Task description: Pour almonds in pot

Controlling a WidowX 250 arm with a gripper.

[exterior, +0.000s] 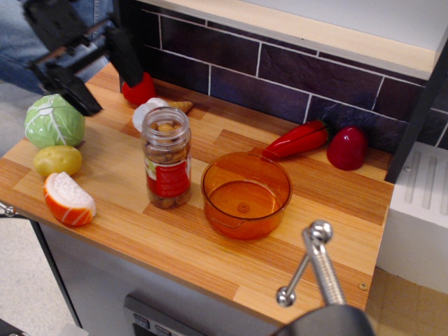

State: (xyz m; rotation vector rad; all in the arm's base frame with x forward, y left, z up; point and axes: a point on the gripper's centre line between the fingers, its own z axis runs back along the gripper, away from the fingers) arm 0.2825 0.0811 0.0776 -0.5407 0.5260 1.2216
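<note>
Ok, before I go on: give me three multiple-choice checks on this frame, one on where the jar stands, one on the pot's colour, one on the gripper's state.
1. Where does the jar of almonds stand relative to the pot?
A. Inside the pot
B. Upright on the counter, to the pot's left in the picture
C. Lying on its side behind the pot

2. What colour is the pot?
A. Translucent orange
B. Green
C. Opaque white

3. What state is the gripper in?
A. Shut on the jar
B. Shut on the cabbage
C. Open, holding nothing

Answers:
1 B: the jar stands upright on the wood, a gap apart from the pot's rim.
2 A: the pot's floor shows through its orange wall.
3 C: its two dark fingers are spread apart above the counter's far left corner, with nothing between them.
</note>
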